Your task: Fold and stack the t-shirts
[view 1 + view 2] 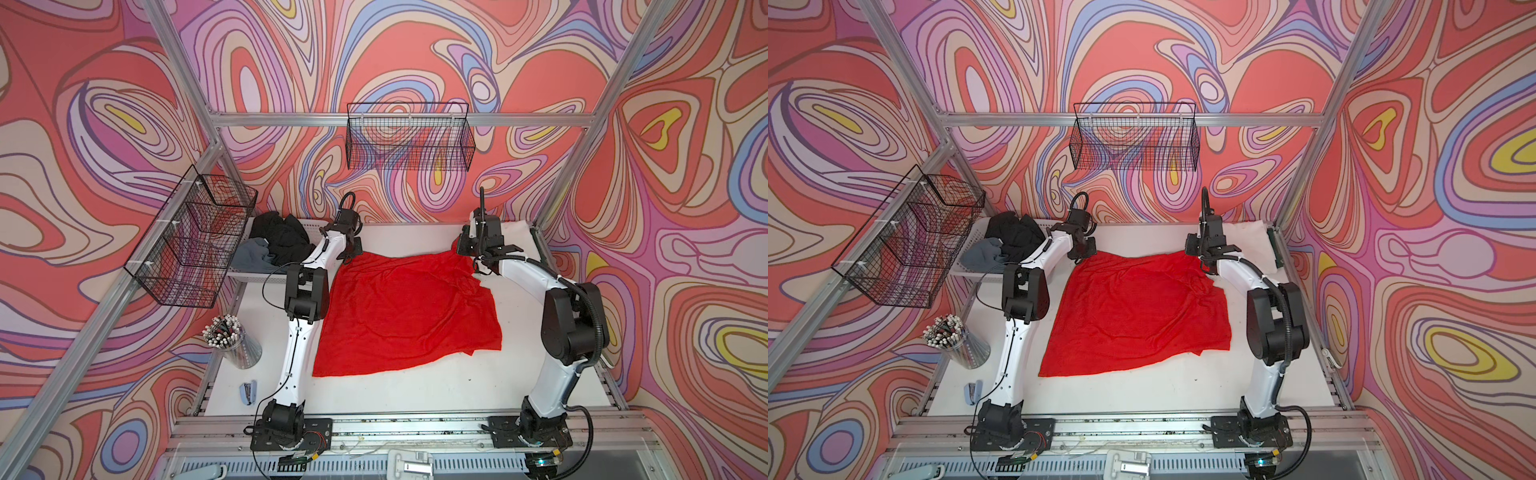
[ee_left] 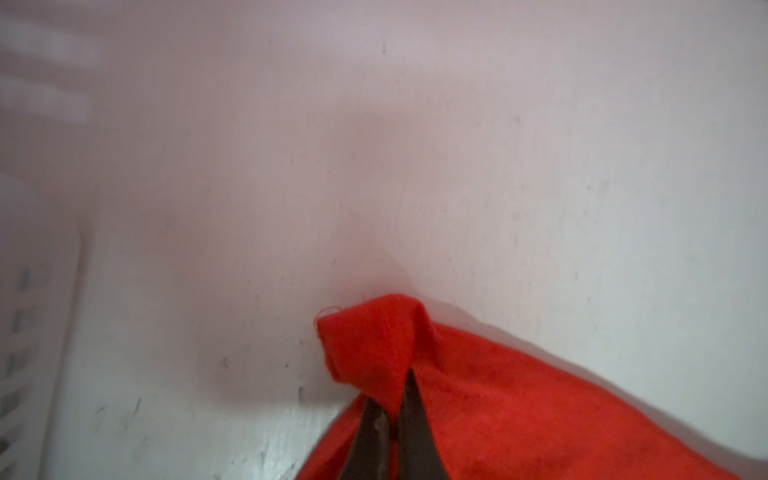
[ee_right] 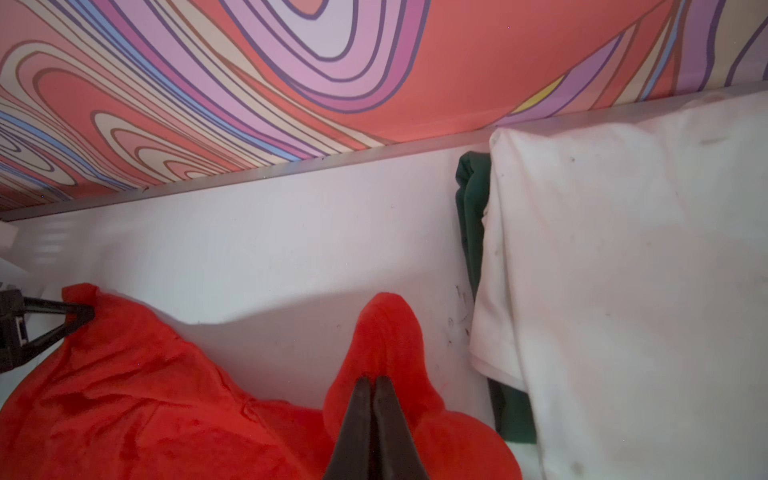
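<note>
The red t-shirt lies spread on the white counter between the two arms, mostly flat, with creases toward its far right side and a small flap turned under at the near right corner. It looks like thin, limp cloth: light, not slippery, and likely to sag from whatever points hold it, so the sound places to take it are the corners or the hem, two at once to keep an edge taut.

The left tool is pinched closed on the far left corner, which bunches into a small peak above its tips. The right tool is closed tight on the far right corner, the cloth humped around its fingers. So the shirt's far edge runs from one tool to the other, and the body trails toward the arm bases.

Just beside the right tool, a folded white t-shirt rests on a dark green t-shirt. The black and grey shirts sit heaped in the basket behind the left arm.
</note>
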Tool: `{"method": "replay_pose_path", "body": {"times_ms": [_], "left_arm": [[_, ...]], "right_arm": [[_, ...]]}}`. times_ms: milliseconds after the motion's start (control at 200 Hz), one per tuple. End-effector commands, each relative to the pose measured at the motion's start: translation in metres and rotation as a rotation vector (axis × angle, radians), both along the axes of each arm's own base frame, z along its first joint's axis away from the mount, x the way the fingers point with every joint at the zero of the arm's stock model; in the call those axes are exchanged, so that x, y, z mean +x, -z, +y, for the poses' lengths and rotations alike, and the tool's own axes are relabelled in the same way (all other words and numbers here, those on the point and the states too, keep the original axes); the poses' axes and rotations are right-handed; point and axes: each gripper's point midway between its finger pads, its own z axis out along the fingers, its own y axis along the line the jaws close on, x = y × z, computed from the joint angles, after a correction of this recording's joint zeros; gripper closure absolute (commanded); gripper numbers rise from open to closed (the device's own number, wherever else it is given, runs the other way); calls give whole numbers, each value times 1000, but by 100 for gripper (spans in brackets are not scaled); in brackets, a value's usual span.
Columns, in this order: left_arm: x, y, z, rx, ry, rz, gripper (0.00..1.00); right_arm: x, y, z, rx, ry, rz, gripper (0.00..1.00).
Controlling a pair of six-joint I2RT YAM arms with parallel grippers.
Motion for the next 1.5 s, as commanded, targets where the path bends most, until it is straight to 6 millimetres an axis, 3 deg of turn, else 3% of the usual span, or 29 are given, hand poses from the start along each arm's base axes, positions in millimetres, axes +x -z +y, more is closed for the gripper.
{"method": "replay_pose_path", "body": {"times_ms": [0,165,366,701,826,1062,1187,1317,1497], "left_arm": [[-27,-10,11,61,6,73,100],[-34,-47,19,83,1,-4,100],[-50,-74,25,86,-10,-46,100],[-77,-104,32,68,-44,-107,100],[-85,-107,34,60,-55,-116,100],[-100,-88,32,37,-55,-76,100],[-97,-81,27,17,-53,-59,100],[-77,-85,20,1,-43,-87,100],[-35,-97,19,43,-53,-129,100]], "right_arm": [[19,-9,-8,-59,15,-6,100],[51,-31,-2,-84,-9,-56,100],[77,-61,5,-127,-58,-143,100],[85,-90,18,-175,-152,-198,100],[78,-78,16,-167,-146,-163,100],[30,-20,8,-93,-83,-53,100],[18,3,6,-58,-55,-1,100],[27,10,5,-43,-32,27,100],[71,-19,8,-34,-6,-41,100]]}}
